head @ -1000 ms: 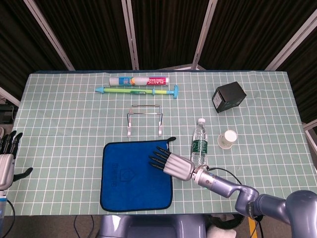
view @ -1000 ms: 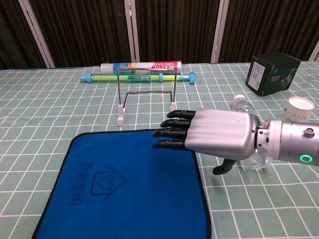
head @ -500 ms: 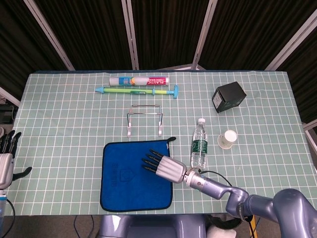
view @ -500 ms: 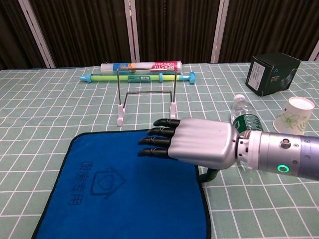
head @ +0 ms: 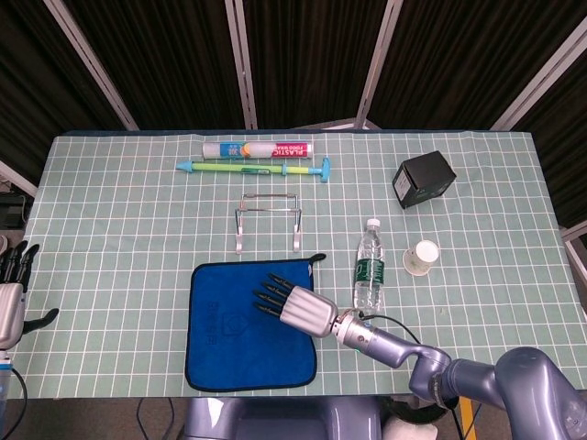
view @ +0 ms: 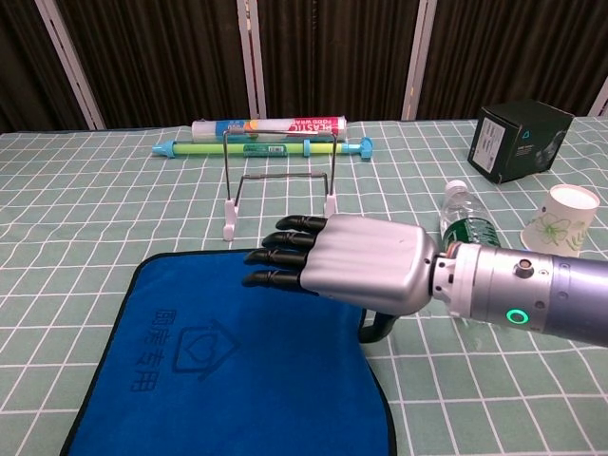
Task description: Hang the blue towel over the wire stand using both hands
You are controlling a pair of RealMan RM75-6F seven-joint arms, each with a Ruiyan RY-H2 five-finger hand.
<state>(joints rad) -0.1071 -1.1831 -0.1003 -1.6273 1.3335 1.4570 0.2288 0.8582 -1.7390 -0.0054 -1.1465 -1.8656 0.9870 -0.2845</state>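
The blue towel point(head: 238, 330) point(view: 218, 380) lies flat on the table near the front edge, a dark logo on its left half. Just behind it stands the wire stand point(head: 267, 220) point(view: 280, 185), bare. My right hand point(head: 293, 305) point(view: 347, 266) hovers over the towel's right half, palm down, fingers stretched toward the left, holding nothing. My left hand point(head: 11, 289) stays at the far left edge of the head view, fingers apart and empty, well away from the towel. The chest view does not show the left hand.
A water bottle point(head: 369, 264) point(view: 467, 228) stands right of the towel, close to my right forearm. A paper cup point(head: 422, 257) point(view: 562, 220) and a black box point(head: 424, 180) point(view: 518, 141) sit further right. A plastic-wrap roll point(head: 257, 148) and a green-blue tube point(head: 254, 168) lie behind the stand.
My right hand has slid leftward over the towel, further in from its right edge. The towel's right edge has shifted a little left; the left hand and stand have not moved.
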